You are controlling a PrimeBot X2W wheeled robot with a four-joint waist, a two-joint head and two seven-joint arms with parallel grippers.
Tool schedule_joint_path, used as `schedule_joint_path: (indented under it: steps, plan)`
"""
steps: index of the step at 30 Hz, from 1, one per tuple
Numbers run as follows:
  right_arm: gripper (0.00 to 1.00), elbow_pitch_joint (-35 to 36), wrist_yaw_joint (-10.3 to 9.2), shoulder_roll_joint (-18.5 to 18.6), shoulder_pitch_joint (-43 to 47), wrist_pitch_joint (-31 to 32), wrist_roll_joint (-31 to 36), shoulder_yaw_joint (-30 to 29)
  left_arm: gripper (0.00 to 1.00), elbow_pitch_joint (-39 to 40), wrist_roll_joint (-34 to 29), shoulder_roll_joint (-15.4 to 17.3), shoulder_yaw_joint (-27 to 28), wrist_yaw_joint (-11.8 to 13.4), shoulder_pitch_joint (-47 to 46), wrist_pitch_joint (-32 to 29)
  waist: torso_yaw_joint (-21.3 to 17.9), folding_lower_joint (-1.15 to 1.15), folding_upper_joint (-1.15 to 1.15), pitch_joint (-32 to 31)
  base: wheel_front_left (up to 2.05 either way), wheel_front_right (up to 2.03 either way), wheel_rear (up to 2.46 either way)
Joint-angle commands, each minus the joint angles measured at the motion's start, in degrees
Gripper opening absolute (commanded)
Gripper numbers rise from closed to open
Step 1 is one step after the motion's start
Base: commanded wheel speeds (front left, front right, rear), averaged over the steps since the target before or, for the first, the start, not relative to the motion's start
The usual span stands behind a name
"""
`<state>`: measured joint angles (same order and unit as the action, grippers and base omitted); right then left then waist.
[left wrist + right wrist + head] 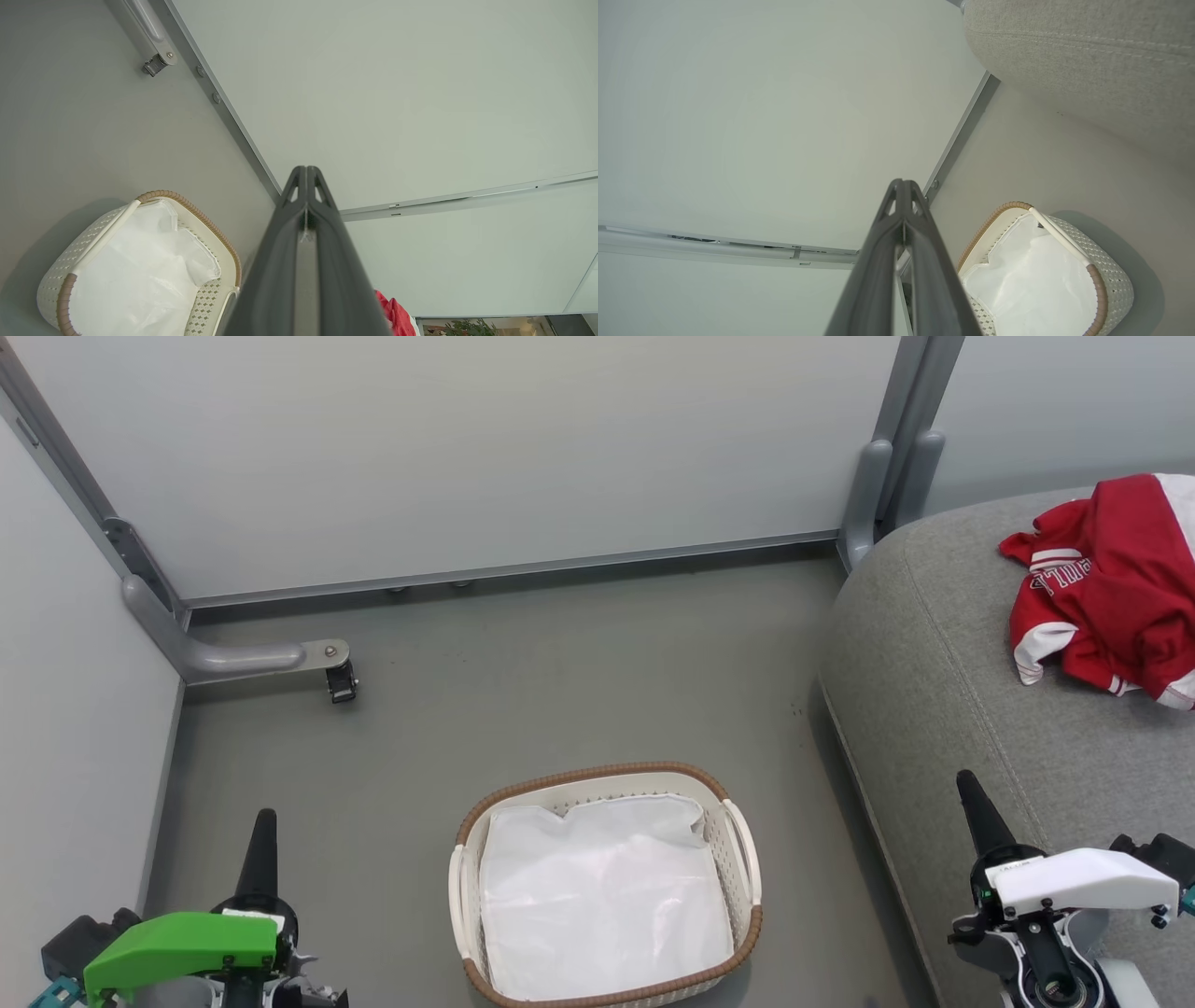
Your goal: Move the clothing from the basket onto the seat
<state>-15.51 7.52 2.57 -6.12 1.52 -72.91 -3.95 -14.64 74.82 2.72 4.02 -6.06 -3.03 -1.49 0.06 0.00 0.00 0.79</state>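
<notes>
Left gripper (263,823) clenched tight, tips together, grasping nothing, above the floor (560,672), left of the basket (597,772). Right gripper (971,798) likewise clenched and empty, above the seat's (934,691) near left edge. Clothing (1111,579) lies crumpled on the seat toward its far side, well apart from both grippers. Basket on floor beside seat — white liner (602,896) inside.

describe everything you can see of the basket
The basket is small, rounded and cream, of perforated plastic by its look, with a brown woven rim and a pale handle on each side. It stands upright on the grey floor, beside the seat without touching it. A crumpled white liner covers its inside; none of the red clothing is in it.
</notes>
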Motion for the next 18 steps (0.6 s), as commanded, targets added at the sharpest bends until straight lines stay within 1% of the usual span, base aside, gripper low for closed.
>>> schedule_joint_path:
  steps: [1, 18]
  plan:
    - [0.00, 0.61, -0.03, 0.34, -0.34, 0.51, -1.54, -0.35, 0.00, 0.54, 1.35, 0.25, 0.45, -0.33, -1.43, -0.44, 0.00, 0.00, 0.00, -0.02, 0.00, 0.00, 0.00]
    - [0.00, 1.10, -0.02, 0.40, -0.25, 2.52, -9.45, -1.40, 0.00, 0.62, 8.51, 0.27, 1.39, -0.92, -2.48, -2.54, -0.02, 0.00, 0.00, -0.25, 0.00, 0.00, 0.00]
